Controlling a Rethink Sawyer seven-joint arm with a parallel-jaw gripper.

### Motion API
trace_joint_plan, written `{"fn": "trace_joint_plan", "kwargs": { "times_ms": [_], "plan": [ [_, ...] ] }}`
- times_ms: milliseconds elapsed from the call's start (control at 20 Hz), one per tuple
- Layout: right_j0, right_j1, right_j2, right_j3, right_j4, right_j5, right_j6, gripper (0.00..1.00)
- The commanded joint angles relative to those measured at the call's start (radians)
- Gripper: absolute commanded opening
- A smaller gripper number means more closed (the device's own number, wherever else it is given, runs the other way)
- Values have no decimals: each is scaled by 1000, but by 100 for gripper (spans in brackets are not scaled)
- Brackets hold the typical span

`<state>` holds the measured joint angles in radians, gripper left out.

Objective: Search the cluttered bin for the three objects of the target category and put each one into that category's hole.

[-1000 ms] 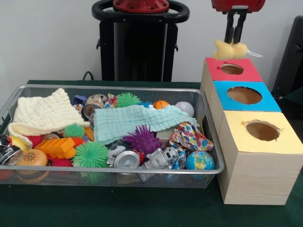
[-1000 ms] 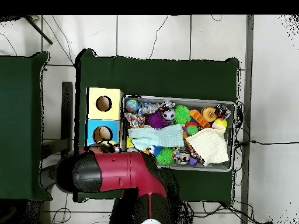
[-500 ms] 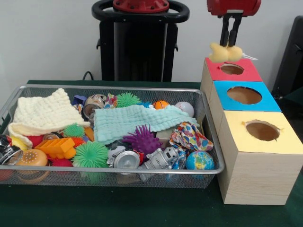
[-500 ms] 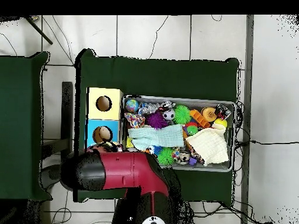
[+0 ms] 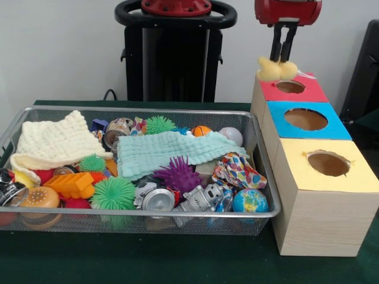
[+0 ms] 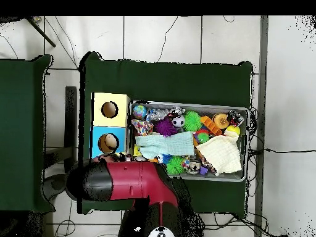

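Fingers (image 5: 277, 50) of the gripper (image 5: 282, 59) hang straight down, set narrow and closed on a pale yellow soft toy (image 5: 276, 70). Toy hangs directly below the fingertips, pinched at its top between two rounded lobes. In the front view it sits in the air over the left rear part of the red box top (image 5: 291, 87), above and a little left of the red box's round hole (image 5: 290, 86); whether it touches the box top cannot be told.

Three wooden boxes stand in a row just beside the wire bin (image 5: 136, 220): red top farthest back, blue top (image 5: 307, 119) in the middle, yellow top (image 5: 327, 164) nearest the camera. Each has one round hole.

Bin contents noted: a cream knitted cloth (image 5: 54, 141) at the left, a mint green cloth (image 5: 169, 151) across the middle, a purple spiky ball (image 5: 178, 174), a green spiky ball (image 5: 114, 193), a globe ball (image 5: 249, 200), an orange ball (image 5: 201, 131), a white baseball (image 5: 231, 135) and a tin can (image 5: 157, 199). All lie well apart from the toy.

Overhead, the red arm (image 6: 126, 181) covers the red box; the blue box (image 6: 108, 141) and yellow box (image 6: 110, 109) show beside the bin (image 6: 187, 105). Gripper and toy are hidden beneath the arm in that view.
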<state>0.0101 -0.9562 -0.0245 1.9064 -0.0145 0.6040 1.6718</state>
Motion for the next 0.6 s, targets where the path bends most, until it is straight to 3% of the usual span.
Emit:
{"fn": "trace_joint_plan", "kwargs": {
  "times_ms": [50, 600],
  "plan": [
    [15, 84, -3, 72, 6, -99, 226, 0],
    [48, 187, -39, 18, 12, -163, 233, 0]
  ]
}}
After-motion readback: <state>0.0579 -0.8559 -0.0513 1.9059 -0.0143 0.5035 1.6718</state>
